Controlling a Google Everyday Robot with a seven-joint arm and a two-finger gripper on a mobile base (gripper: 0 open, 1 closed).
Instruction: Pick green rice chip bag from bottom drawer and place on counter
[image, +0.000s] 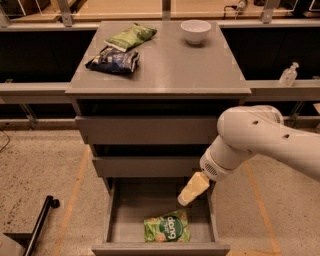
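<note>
**Gripper above the open bottom drawer, chip bag inside**

The bottom drawer (159, 248) stands pulled out toward the near edge of the scene, its flat front nearest. The chip bag (167, 228) lies flat on the drawer floor, right of centre and close behind the front panel, its white "dang" lettering facing up.

Just above and to the right of the bag hangs the gripper (185, 198), a cream-yellow wedge that points down and to the left over the drawer's right half. It is near the bag but does not touch it. Whether it is open or closed cannot be told from this angle. The white arm (260, 142) reaches in from the right, bending at a thick rounded joint beside the cabinet.

Behind the gripper, the middle drawer (147, 166) and the top drawer (145, 130) are each pulled out a little.

On the counter (172, 67), a blue bag (113, 60) lies at the left. A pale green bag (131, 36) lies just beyond it, overlapping its far edge. A white bowl (195, 30) stands upright at the far right, well apart from both.
</note>
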